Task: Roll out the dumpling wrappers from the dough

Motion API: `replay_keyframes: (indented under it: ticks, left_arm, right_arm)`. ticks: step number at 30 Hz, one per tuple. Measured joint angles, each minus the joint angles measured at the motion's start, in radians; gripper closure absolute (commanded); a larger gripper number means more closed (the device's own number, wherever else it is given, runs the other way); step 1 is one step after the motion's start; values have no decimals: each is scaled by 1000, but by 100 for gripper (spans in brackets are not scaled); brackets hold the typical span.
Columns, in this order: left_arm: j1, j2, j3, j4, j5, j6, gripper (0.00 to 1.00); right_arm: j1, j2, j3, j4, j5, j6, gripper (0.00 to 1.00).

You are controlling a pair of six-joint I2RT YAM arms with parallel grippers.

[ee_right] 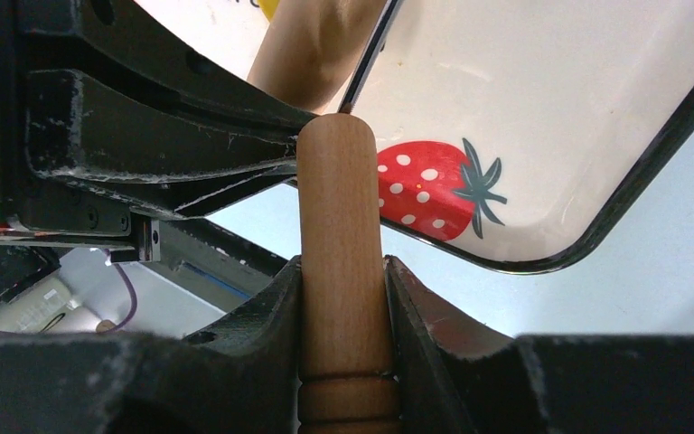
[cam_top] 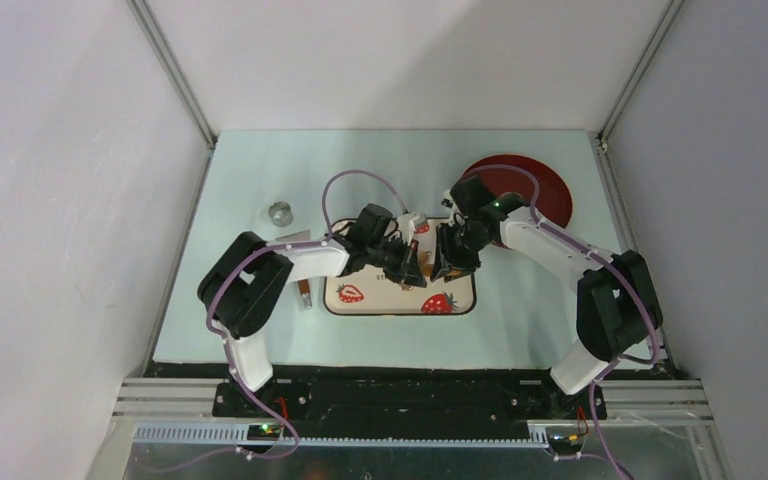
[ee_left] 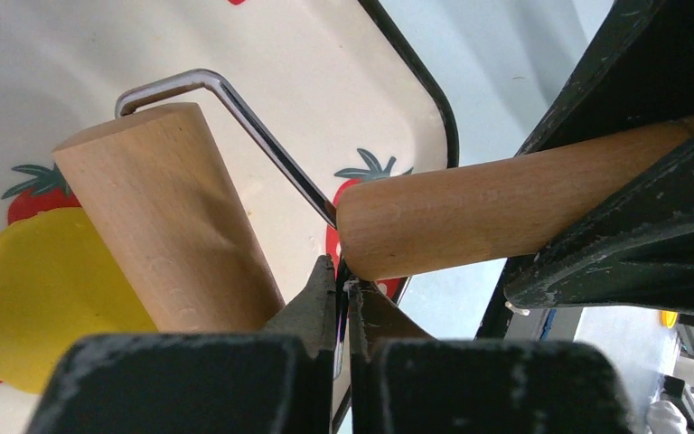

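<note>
Left wrist view: your roller (ee_left: 163, 217) sits against the yellow dough (ee_left: 36, 298) on the tray (ee_left: 307, 54); left hand (ee_left: 342, 285) pinches its wire arm (ee_left: 262, 136) (barely), right hand (ee_right: 343, 271) grips the handle (ee_right: 336, 208). Uneven pushing could likely twist the wire free.

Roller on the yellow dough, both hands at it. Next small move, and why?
Probably press down and roll the drum across the dough. The right hand grips the handle, and the left hand is pinched shut at the handle's tip. The drum covers only the dough's edge on the tray, and most of the dough lies uncovered beside it.
</note>
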Motion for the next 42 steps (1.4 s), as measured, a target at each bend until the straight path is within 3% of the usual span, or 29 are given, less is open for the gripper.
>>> replay_keyframes:
  ticks: [8, 24, 26, 27, 29, 42]
  left_arm:
    - [-6, -19, 2, 0, -20, 0, 100]
    - [34, -220, 28, -55, -98, 11, 94]
    - [34, -225, 27, -60, -105, 11, 72]
    - [34, -232, 26, -62, -119, 8, 23]
    - [43, -253, 26, -56, -148, 0, 3]
    - [133, -504, -2, 12, -279, -54, 0]
  right_arm:
    - [6, -24, 15, -5, 27, 0, 100]
    - [1, -130, 130, -13, 29, 0, 100]
    - [0, -130, 130, -12, 29, 0, 100]
    - [0, -130, 130, -10, 26, 2, 100]
    - [0, -130, 129, -27, 40, 7, 100]
    - [-20, -137, 112, -113, 96, 18, 100]
